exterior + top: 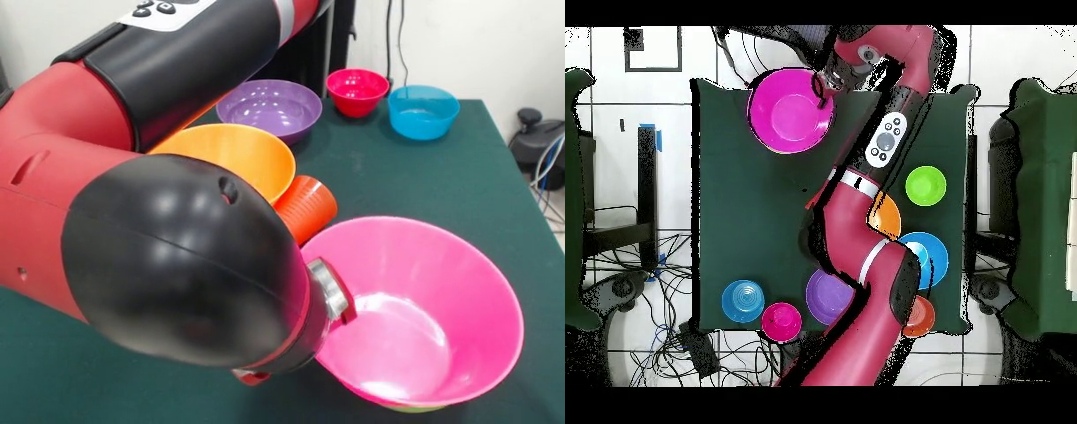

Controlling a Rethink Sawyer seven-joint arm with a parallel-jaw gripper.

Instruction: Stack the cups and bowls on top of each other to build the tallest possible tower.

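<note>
The big pink bowl (424, 300) (790, 110) stands tilted near the table's front edge, and a sliver of a green bowl (413, 409) shows under it. My gripper (346, 311) (826, 88) is at the pink bowl's rim, one red finger hooked over the edge, shut on it. The orange-red cup (307, 208) lies on its side between the pink bowl and the large orange bowl (238, 152) (887, 215). Farther back stand a purple bowl (269, 108) (827, 297), a small magenta-red bowl (357, 90) (781, 320) and a small blue bowl (423, 110) (743, 298).
The overhead view also shows a green bowl (925, 185), a medium blue bowl (927, 255) and a small orange bowl (919, 318) along one side, partly under my arm (865, 230). In the front view the arm hides the table's left half. Cables hang past the table's edges.
</note>
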